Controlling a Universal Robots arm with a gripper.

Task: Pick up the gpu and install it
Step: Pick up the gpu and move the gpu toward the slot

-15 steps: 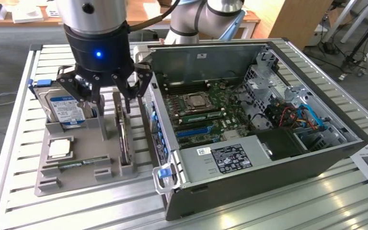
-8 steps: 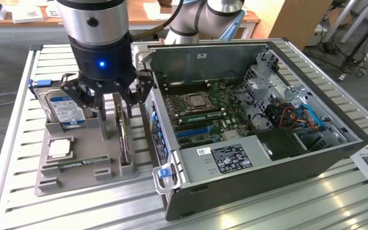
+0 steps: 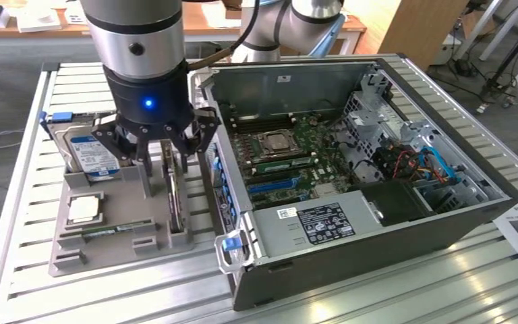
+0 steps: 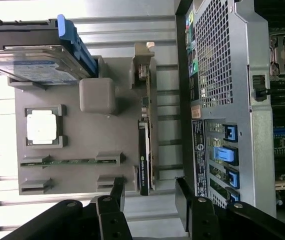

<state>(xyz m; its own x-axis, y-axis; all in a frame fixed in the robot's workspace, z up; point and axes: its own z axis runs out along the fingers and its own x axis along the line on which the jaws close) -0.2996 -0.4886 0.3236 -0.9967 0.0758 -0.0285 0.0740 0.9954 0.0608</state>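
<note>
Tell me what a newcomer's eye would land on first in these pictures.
The open computer case on the exterior view's right draws the eye first, its motherboard laid bare. Next comes the claw, hanging open over the gpu, which stands on edge in a grey holder on the exterior view's left. A hard drive with a blue label stands in the same holder.

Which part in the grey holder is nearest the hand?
The gpu, the thin dark card standing on edge beside the computer case; the hard drive and processor are farther.
</note>
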